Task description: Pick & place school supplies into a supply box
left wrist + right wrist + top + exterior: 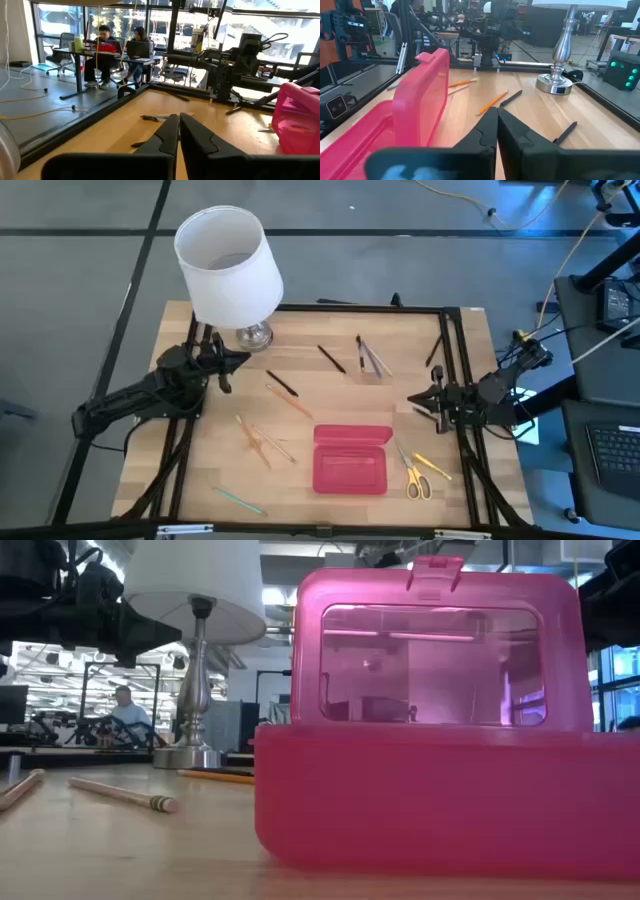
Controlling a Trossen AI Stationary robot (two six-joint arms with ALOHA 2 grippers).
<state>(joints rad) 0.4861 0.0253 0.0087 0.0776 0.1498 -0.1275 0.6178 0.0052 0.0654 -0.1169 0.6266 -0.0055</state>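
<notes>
Wooden planks make up the bench (330,395), framed by black rails, with an office of desks and seated people (102,42) beyond it. Near the front edge sits the pink box (351,459), its hinged lid standing upright; what can be seen of its inside from the right wrist view holds nothing. All the supplies lie loose on the wood: yellow-handled scissors (413,476) just right of the box, an orange pencil (291,400) and a black pen (281,383) behind it to the left, wooden pencils (258,440) to its left, a teal pen (238,499) near the front corner. A white-shaded lamp (230,265) stands at the back left. The left claw (240,361) hovers beside the lamp base, fingers together and empty. The right claw (413,400) hangs by the right rail, likewise closed on nothing.
</notes>
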